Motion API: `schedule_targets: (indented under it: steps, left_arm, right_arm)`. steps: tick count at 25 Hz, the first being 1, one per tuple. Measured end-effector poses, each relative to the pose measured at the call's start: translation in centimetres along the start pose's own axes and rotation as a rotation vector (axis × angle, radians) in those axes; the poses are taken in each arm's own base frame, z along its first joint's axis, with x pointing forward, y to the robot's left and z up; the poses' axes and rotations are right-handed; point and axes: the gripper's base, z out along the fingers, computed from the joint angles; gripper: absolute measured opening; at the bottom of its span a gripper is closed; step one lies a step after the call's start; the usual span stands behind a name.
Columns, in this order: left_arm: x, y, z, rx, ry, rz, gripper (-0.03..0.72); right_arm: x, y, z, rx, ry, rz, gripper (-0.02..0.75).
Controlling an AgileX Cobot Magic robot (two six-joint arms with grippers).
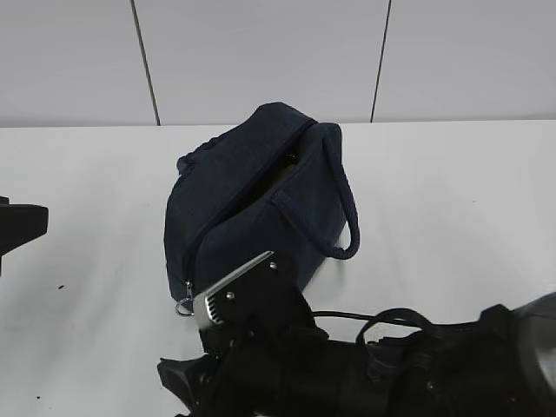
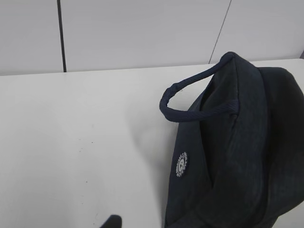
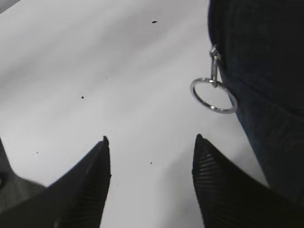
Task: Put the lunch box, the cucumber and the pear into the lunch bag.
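My right pincer (image 3: 151,142) gapes wide, empty; the zipper ring (image 3: 213,96) of the lunch bag (image 3: 261,71) hangs just ahead-right

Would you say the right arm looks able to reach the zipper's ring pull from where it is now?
Probably yes: the right gripper is open, and the ring pull hangs just ahead of it beside the bag, with only bare table between.

The right arm reaches low across the front, its tool (image 3: 151,142) spread wide open, holding nothing.
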Motion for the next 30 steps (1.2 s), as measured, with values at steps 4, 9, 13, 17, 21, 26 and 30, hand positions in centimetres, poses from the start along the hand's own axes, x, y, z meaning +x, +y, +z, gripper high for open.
schedule_targets:
  steps: [4, 9, 13, 17, 21, 26, 30]
  left_arm:
    - [0.0, 0.0, 0.0, 0.0, 0.0, 0.001, 0.309]
    - [0.0, 0.0, 0.0, 0.0, 0.0, 0.001, 0.309]
    - [0.0, 0.0, 0.0, 0.0, 0.0, 0.002, 0.302]
    - [0.0, 0.0, 0.0, -0.002, -0.003, 0.002, 0.301]
    - [0.0, 0.0, 0.0, -0.002, -0.003, 0.002, 0.3]
    - [0.0, 0.0, 0.0, -0.002, -0.003, 0.002, 0.3]
    - [0.0, 0.0, 0.0, -0.002, -0.003, 0.002, 0.3]
  right_arm:
    - [-0.1, -0.2, 1.2, 0.022, -0.005, 0.025, 0.433]
    - [-0.4, -0.9, 2.1, 0.09, -0.032, 0.065, 0.429]
    - [-1.0, -1.0, 3.1, 0.113, -0.057, 0.076, 0.429]
    - [-1.0, -0.9, 4.4, 0.106, -0.021, 0.054, 0.429]
    - [-0.8, -0.9, 4.5, 0.108, 0.0, 0.049, 0.407]
    - [-0.8, -1.0, 4.5, 0.121, 0.004, 0.031, 0.312]
    - [-0.8, -1.4, 4.4, 0.155, -0.001, 0.052, 0.216]
